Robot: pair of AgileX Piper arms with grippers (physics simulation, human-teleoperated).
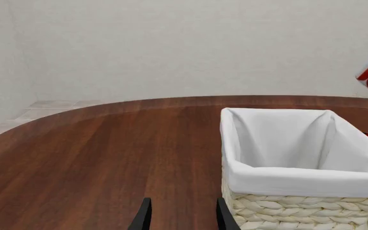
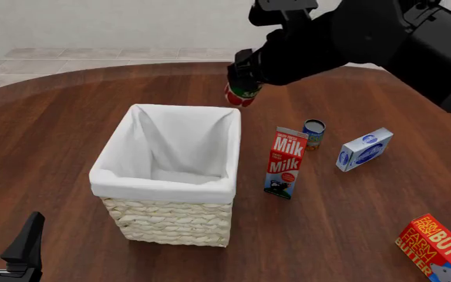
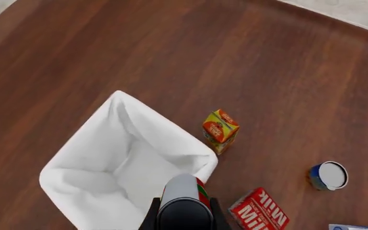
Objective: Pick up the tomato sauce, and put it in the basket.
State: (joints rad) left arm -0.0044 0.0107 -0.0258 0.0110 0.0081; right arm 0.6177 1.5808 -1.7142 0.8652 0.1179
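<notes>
Front view: tomato sauce [image 2: 241, 94] inside right end effector [image 2: 245, 88]

Two matte black robot arms, one bulky and one barely in sight

The right arm [image 2: 366, 35] is thick, rounded and uniformly black, built from chunky cylindrical segments with a squarish block on top near its wrist and faint grey highlights along the joints. The left gripper [image 2: 6, 247] shows two flat, tapered black fingers [image 1: 142, 218], plain and unmarked, with no visible cables or lettering.
</notes>
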